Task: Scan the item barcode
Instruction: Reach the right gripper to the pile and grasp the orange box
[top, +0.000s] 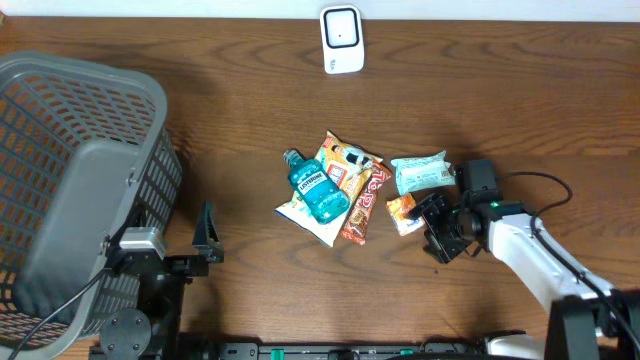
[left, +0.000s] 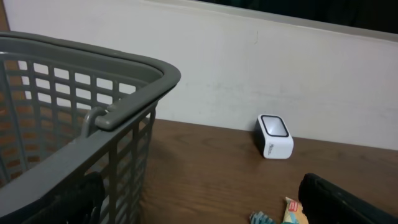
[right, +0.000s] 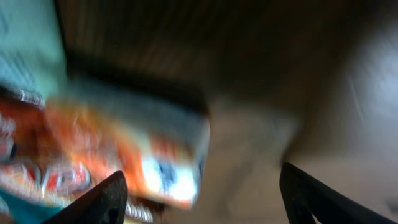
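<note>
Snack packet (top: 402, 212): small, orange with a white patch, lying flat right of the mouthwash bottle (top: 318, 188). Right gripper (top: 428, 215) is lowered at the packet's right side, jaws wide apart, not clamped. Left gripper (top: 207, 240), well left of the bottle, gapes empty.

Blue bottle (top: 318, 190): white label reads "LISTERINE". Print on snack packets (top: 340, 162) around it too small for me to read. My right wrist view blurred, lettering illegible.
</note>
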